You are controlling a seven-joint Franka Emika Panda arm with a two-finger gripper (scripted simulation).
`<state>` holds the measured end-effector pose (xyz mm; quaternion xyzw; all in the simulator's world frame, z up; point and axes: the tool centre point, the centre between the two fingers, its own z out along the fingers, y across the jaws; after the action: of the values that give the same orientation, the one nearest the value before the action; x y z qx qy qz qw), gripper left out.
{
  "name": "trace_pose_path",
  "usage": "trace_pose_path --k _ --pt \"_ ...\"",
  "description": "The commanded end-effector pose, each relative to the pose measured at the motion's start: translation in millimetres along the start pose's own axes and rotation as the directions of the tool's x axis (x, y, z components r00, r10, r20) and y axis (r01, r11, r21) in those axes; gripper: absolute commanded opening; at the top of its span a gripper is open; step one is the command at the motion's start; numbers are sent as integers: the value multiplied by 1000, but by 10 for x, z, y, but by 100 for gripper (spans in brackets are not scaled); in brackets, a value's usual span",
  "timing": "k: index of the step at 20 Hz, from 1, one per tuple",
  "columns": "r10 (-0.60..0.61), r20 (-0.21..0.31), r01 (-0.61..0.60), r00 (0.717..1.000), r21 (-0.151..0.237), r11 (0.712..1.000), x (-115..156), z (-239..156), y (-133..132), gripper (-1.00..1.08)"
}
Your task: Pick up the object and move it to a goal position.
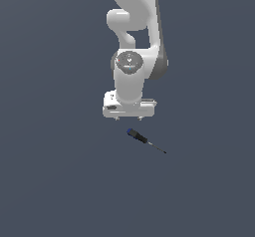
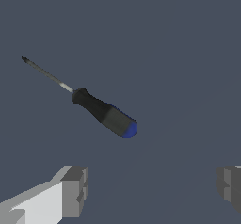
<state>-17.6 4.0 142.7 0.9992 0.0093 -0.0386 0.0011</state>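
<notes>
The object is a small screwdriver point(image 1: 143, 139) with a dark handle, a blue end cap and a thin metal shaft, lying flat on the dark grey surface. Its blue cap points toward the arm and its tip toward the exterior view's right. My gripper point(image 1: 128, 118) hangs just above and behind the capped end, open, with nothing between its fingers. In the wrist view the screwdriver point(image 2: 101, 113) lies slanted ahead of the gripper point(image 2: 153, 188), outside the gap; one grey fingertip point(image 2: 75, 190) shows at each side.
The white arm point(image 1: 133, 42) rises behind the gripper. Plain dark grey floor point(image 1: 60, 181) surrounds the screwdriver, with no other object in view.
</notes>
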Motion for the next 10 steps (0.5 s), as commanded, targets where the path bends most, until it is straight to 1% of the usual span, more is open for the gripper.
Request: trace_pose_path --k 1,4,10 --pt "0 0 0 1000 0 1000 0 0 0 100" --pt "-3 5 3 1000 1 1000 -3 9 -28 100" --pt "-23 33 23 999 7 1000 -21 56 -179 100"
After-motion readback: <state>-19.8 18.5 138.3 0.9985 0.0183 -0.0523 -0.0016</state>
